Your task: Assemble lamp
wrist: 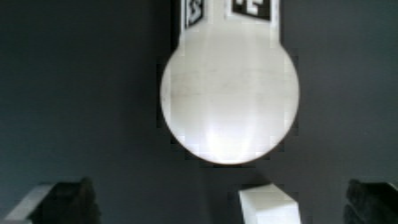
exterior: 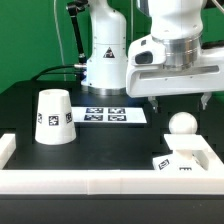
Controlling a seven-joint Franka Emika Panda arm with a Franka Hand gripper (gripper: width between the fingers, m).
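Note:
The white bulb (exterior: 181, 124) lies on the black table at the exterior view's right, just behind the blocky base (exterior: 186, 158), which rests against the front rail. In the wrist view the bulb (wrist: 231, 95) fills the centre, and its tagged neck (wrist: 224, 10) points away from the jaws. My gripper (exterior: 183, 103) hangs just above the bulb, open and empty, with its dark fingers spread wide on both sides. In the wrist view the gripper (wrist: 217, 203) has the ball end just ahead of it. The cone-shaped shade (exterior: 53, 117) stands upright at the left.
The marker board (exterior: 110, 115) lies flat at mid-table in front of the arm's white pedestal (exterior: 104, 60). A white border rail (exterior: 100, 180) runs along the front with raised ends. A white corner (wrist: 267, 205) shows between the fingers in the wrist view.

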